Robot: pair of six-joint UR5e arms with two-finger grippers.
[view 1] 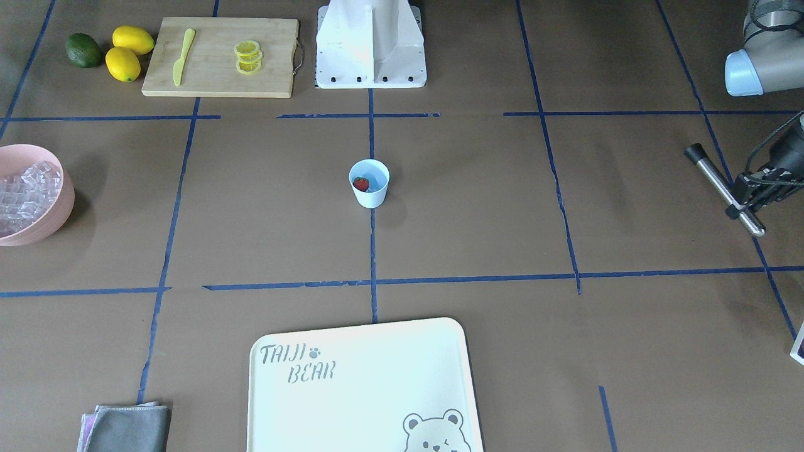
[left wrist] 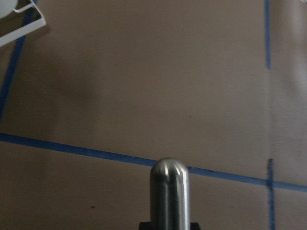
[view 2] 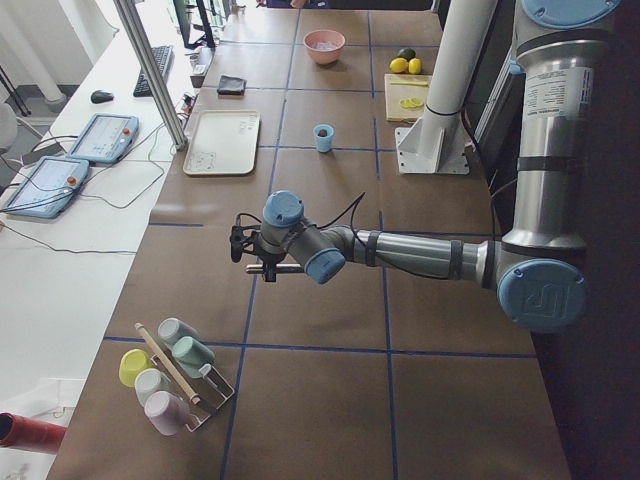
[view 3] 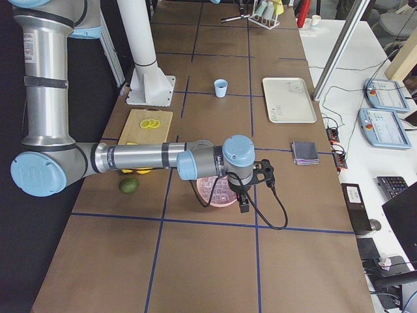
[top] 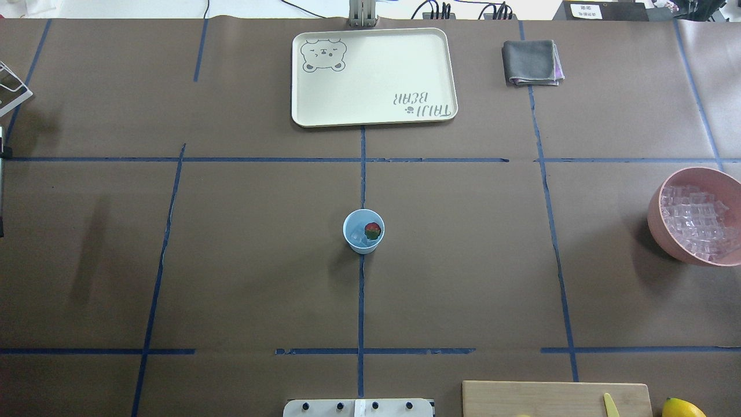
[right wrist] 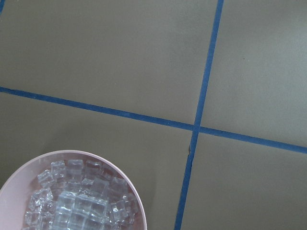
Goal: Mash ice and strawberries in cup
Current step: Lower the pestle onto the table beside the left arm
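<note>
Clock directions follow the overhead view, with 12 o'clock pointing away from the robot. Farthest left, beyond that view's edge, the left pincer (view 1: pixel 740 199) is clamped across a steel rod (view 1: pixel 713 176), which it holds above the tabletop (top: pixel 231 260). In the front-facing view the rod's long axis runs on a slant and looks closer to level than upright. It would probably have to be tipped on end before it could press down.

The cup (top: pixel 362 248) stands upright at the middle of the tabletop, toward 3 o'clock from that pincer and well apart from it. Inside it sit the strawberry (top: pixel 372 230) and some ice (top: pixel 358 226).

Farther right, the bowl (top: pixel 655 223) is full of cubes (right wrist: pixel 81 201). The right pincer (view 3: pixel 245 203) hangs above it, with the cup toward 9 o'clock. It shows only in the side view, so whether it is wide or narrow cannot be told.

Both arms are far from the cup, but the left one has the tool.

The overhead view shows what is in the cup but neither pincer. The front-facing view shows the grip on the rod. The left wrist view shows the rod's rounded end, bare tabletop and a corner of the white rack.
</note>
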